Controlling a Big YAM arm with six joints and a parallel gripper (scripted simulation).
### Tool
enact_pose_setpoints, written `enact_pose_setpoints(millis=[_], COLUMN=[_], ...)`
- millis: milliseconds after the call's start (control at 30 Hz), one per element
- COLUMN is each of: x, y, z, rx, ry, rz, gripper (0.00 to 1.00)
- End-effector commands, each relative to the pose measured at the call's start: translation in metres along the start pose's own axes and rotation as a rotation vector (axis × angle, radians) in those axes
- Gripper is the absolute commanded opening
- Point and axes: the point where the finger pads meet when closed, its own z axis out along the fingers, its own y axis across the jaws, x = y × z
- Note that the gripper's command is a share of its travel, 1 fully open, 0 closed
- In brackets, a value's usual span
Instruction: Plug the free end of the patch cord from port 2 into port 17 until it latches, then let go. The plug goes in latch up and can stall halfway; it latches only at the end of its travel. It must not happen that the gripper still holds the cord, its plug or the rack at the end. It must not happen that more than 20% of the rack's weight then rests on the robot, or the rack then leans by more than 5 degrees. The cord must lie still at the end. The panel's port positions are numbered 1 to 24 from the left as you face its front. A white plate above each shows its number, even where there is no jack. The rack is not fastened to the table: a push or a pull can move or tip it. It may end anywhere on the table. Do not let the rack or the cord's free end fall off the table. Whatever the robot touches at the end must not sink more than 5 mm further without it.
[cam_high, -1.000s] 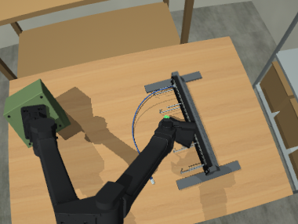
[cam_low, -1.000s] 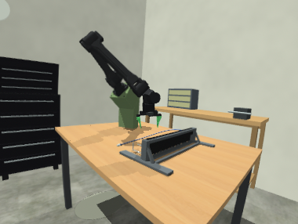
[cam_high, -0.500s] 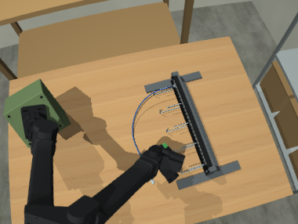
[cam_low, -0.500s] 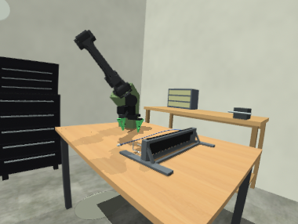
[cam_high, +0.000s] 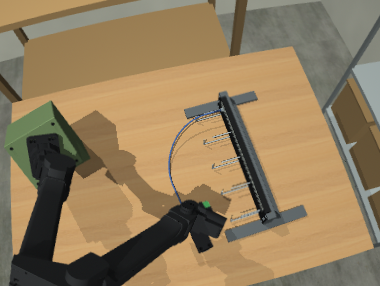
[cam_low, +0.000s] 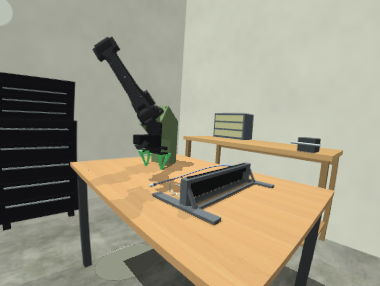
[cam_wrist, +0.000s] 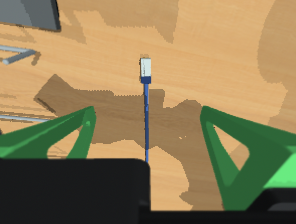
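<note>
- Your gripper (cam_high: 206, 205) (cam_low: 154, 159) (cam_wrist: 148, 111) is spread wide, pinching nothing.
- Your cord (cam_high: 170, 156) (cam_low: 192, 177) (cam_wrist: 146, 120) arcs from the rack (cam_high: 266, 192) (cam_low: 185, 192) (cam_wrist: 37, 14); its free plug (cam_low: 152, 185) (cam_wrist: 145, 68) lies apart from it.
- Outstanding: grasping, port 17 insertion, latching, release.

One rack (cam_high: 250, 155) (cam_low: 215, 185) (cam_wrist: 30, 14), one cord (cam_high: 170, 160) (cam_low: 172, 179) (cam_wrist: 146, 120)

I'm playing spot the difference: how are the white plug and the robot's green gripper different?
The plug is small and white, while the gripper has bigger green fingers. The plug is on a blue cord; the gripper is on a black arm.
</note>
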Motion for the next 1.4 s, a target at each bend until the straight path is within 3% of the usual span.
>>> enact_pose_setpoints(millis=[0, 900, 933, 1367], x=[0.006, 0.009, 0.009, 0.008], y=[0.007, 0.0, -0.001, -0.003], z=[-0.002, 0.006, 0.007, 0.008], rx=[-0.01, 0.017, 0.018, 0.022], ry=[0.007, 0.019, 0.019, 0.017], rz=[0.006, 0.005, 0.006, 0.009], gripper=[1.0, 1.0, 0.0, 0.0])
